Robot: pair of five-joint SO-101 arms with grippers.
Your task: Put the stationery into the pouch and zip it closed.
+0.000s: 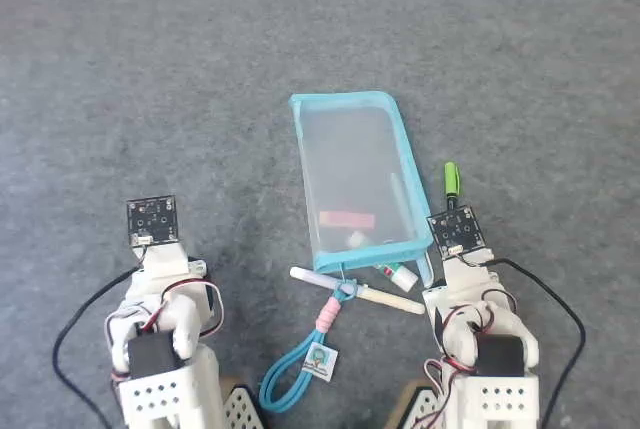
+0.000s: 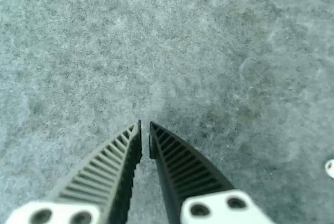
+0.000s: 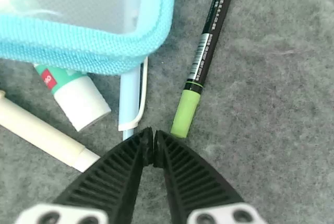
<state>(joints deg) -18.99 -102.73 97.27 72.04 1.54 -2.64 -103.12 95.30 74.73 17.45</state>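
The pouch point(image 1: 352, 174) is seen at the centre of the high view on the counter point(image 1: 150, 99), with a marker point(image 1: 452, 181) to its right and a pen point(image 1: 385, 296) below, while the left claw point(image 2: 145, 126) and right claw point(image 3: 153, 135) are closed, empty.

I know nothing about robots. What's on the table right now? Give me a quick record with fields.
Surface: grey mat
Pouch: blue, clear-fronted, lying flat
Outside it: green marker, glue stick, white pen, pale blue pen
Strap: blue loop at the pouch's near end
Left gripper: shut, empty, over bare mat
Right gripper: shut, empty, near the marker's end
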